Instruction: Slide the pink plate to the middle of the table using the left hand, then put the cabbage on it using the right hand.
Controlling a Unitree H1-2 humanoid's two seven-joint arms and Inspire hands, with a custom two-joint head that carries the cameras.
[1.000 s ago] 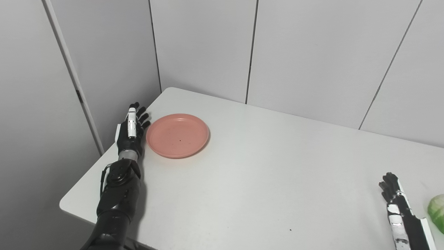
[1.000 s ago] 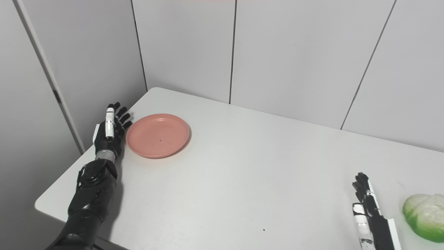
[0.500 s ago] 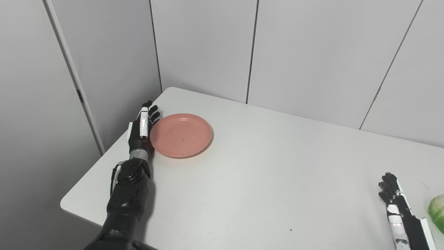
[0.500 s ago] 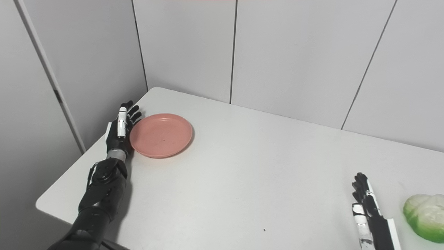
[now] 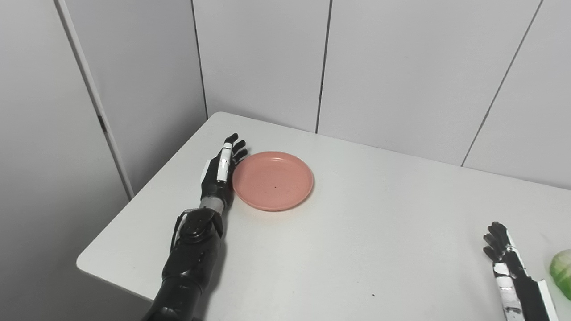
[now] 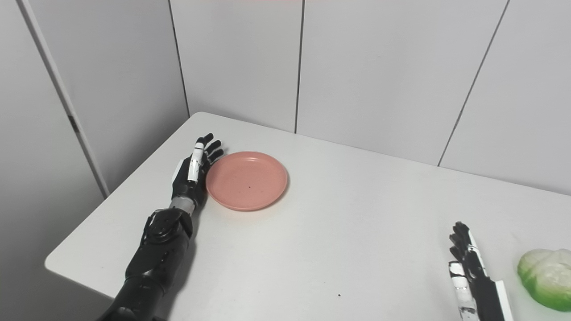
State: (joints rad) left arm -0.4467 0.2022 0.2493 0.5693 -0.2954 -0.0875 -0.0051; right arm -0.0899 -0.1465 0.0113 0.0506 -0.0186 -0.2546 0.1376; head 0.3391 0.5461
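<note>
My left hand (image 5: 218,174), fingers straight and apart, presses edge-on against the pink plate (image 5: 273,180). My right hand (image 6: 468,263) rests empty, fingers spread, beside the cabbage (image 6: 545,278).

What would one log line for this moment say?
left hand: open, against plate edge | right hand: open, beside cabbage | plate: left of centre

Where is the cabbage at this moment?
The cabbage lies on the table at the near right edge of both eye views, just right of the open right hand and far from the pink plate.
</note>
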